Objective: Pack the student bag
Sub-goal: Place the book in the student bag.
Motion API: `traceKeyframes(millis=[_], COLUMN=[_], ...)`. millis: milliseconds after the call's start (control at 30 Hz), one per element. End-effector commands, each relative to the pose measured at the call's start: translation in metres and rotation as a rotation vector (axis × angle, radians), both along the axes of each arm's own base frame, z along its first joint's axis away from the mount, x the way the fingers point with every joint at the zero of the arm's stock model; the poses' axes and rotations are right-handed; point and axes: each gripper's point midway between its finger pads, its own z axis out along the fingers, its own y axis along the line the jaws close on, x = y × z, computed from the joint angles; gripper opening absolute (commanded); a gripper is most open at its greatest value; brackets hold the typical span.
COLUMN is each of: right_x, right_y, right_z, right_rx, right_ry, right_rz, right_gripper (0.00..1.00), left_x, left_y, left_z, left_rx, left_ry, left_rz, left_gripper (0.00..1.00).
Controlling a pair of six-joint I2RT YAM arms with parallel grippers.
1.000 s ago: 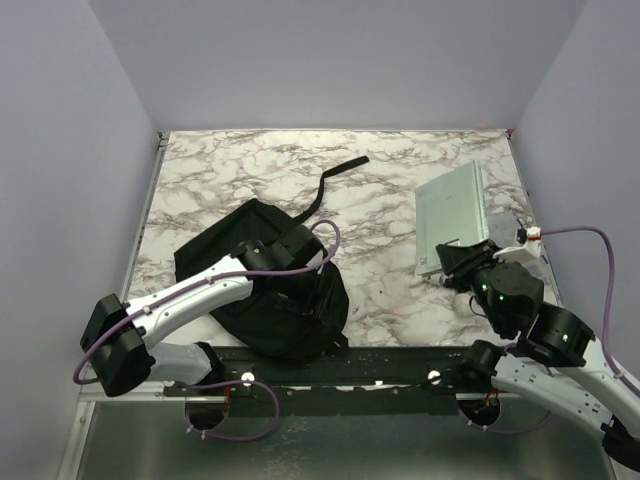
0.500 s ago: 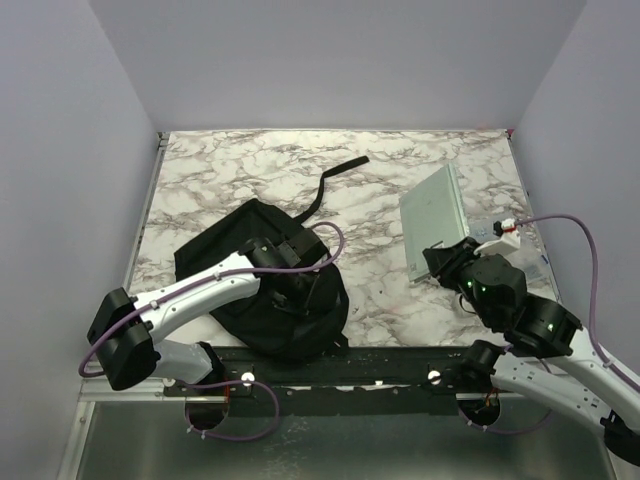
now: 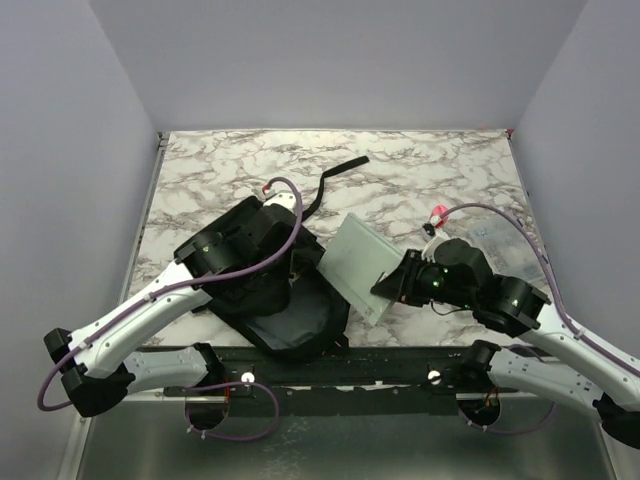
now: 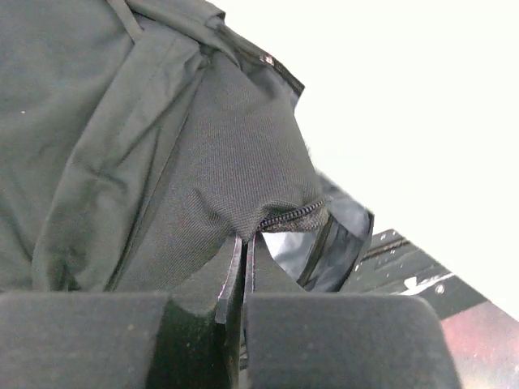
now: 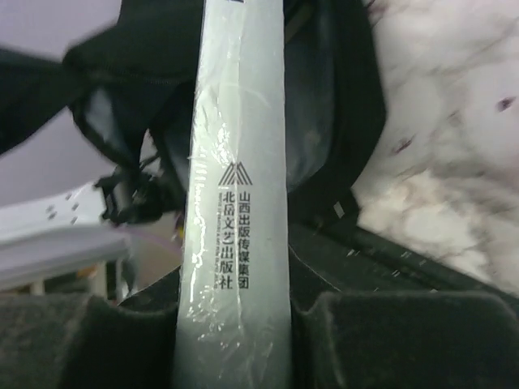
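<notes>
The student bag [image 3: 235, 300], a large black backpack, lies at the near left of the marble table with its mouth gaping toward the right. My left gripper [image 3: 296, 256] is shut on the bag's fabric rim beside the zipper [image 4: 293, 214] and holds that edge up. In the left wrist view the left gripper [image 4: 243, 253] pinches the cloth of the bag [image 4: 122, 121]. My right gripper [image 3: 396, 285] is shut on a pale grey-green plastic-wrapped book [image 3: 358, 262], tilted just right of the bag's mouth. In the right wrist view the book [image 5: 239, 162] points from the right gripper [image 5: 235, 318] at the open bag [image 5: 328, 121].
A black strap [image 3: 330, 180] trails from the bag toward the back of the marble table [image 3: 440, 170]. A black rail [image 3: 400, 366] runs along the near edge by the arm bases. Lilac walls close in the left, right and back.
The left gripper closed on the bag's rim and lifted it, opening the mouth. The right arm swung the book from the table's right side leftward to the bag.
</notes>
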Motion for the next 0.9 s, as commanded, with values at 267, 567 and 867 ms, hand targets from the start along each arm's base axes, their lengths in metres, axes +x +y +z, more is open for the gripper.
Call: traceKeyframes(millis=[267, 567, 867], right_x=[-0.068, -0.062, -0.027], right_y=[0.045, 0.080, 0.109], right_z=[0.005, 0.012, 0.020], right_rx=[0.426, 0.627, 0.662], right_ry=[0.323, 0.346, 0.242], right_rz=[0.258, 0.363, 0.329], right_gripper=[0.01, 0.00, 0.01], left_x=[0.034, 0.028, 0.019], left_y=[-0.003, -0.008, -0.016], left_z=[0.068, 0.061, 0.051], left_rx=[-0.196, -0.190, -0.212], left_ry=[-0.243, -0.217, -0.161], left_rz=[0.143, 0.080, 0.040], left_gripper=[0.00, 0.00, 0.00])
